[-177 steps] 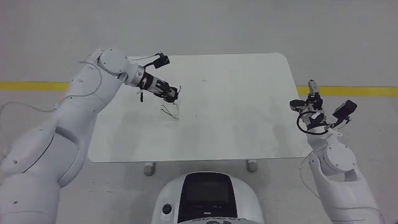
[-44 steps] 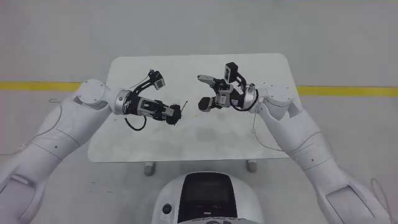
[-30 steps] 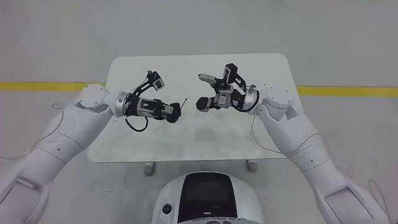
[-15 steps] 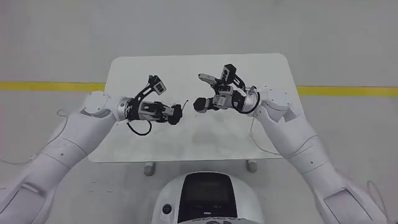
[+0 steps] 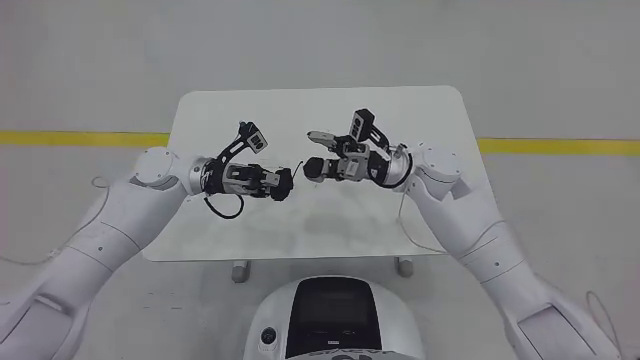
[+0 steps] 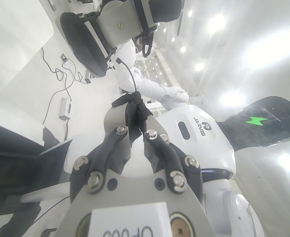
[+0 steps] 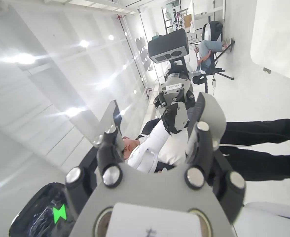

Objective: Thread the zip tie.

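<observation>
My left gripper (image 5: 283,184) is held above the middle of the white table (image 5: 420,225), shut on a black zip tie (image 5: 296,170). The tie's thin tail sticks out toward the right gripper. In the left wrist view the tie (image 6: 134,99) is bunched between the left gripper's (image 6: 135,117) fingertips, and its thin strand (image 6: 128,71) curves away beyond them. My right gripper (image 5: 312,154) stands open just right of the tie's tail, facing the left gripper with nothing between its fingers. In the right wrist view the open right gripper (image 7: 157,115) frames the left gripper (image 7: 175,117) a short way off.
Bare tabletop lies under both grippers. The table's front edge (image 5: 300,257) is well below them in the top view. A yellow floor line (image 5: 560,146) runs behind the table.
The left gripper brought the tie from the table's left side to the middle. The right arm swung in from off the table's right edge, and its open gripper moved left toward the tail.
</observation>
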Controlling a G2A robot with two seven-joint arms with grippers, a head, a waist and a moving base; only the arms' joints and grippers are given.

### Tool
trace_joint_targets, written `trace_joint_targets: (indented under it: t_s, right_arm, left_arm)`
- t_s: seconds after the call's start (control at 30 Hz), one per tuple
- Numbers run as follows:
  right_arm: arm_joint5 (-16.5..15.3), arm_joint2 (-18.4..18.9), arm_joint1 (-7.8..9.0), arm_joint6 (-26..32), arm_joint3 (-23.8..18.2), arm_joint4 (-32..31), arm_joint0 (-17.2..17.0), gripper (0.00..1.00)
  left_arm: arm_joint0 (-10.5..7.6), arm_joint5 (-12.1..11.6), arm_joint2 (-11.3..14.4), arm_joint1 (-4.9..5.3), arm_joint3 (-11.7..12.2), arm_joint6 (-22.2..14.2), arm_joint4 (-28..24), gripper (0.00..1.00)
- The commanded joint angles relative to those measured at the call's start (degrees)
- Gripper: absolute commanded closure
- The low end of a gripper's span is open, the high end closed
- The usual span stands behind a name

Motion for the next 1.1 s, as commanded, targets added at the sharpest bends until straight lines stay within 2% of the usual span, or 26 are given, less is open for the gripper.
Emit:
trace_joint_targets:
  t_s: [0.0,0.2,0.27,0.43,0.67,0.8,0.97,1.07]
  right_arm:
    - [-0.11,0.02,0.0,0.02,-0.06,-0.02,-0.23,0.62]
    - [-0.2,0.42,0.13,0.47,-1.47,0.03,-1.43,0.65]
    - [0.12,0.45,0.2,0.87,-1.95,-0.18,-1.67,0.71]
    - [0.55,0.61,0.3,1.37,-2.61,-0.44,-2.04,0.76]
    - [0.79,-0.26,0.06,1.5,-2.44,-0.74,-1.56,0.76]
    - [0.64,-0.77,-0.14,1.21,-1.96,-0.87,-1.09,0.84]
    - [0.7,-1.13,-0.31,0.82,-1.56,-1.1,-0.71,0.85]
    - [0.7,-1.15,-0.35,0.74,-1.46,-1.16,-0.62,0.89]
  left_arm:
    - [0.0,0.0,0.0,0.0,0.0,0.0,0.0,1.0]
    - [0.0,0.0,0.0,0.0,0.0,0.0,0.0,1.0]
    - [0.0,0.0,0.0,0.0,0.0,0.0,0.0,1.0]
    - [0.0,0.0,0.0,0.0,0.0,0.0,0.0,1.0]
    - [0.0,0.0,0.0,0.0,0.0,0.0,0.0,1.0]
    - [0.0,0.0,0.0,0.0,0.0,0.0,0.0,1.0]
    - [0.0,0.0,0.0,0.0,0.0,0.0,0.0,1.0]
    - [0.0,0.0,0.0,0.0,0.0,0.0,0.0,1.0]
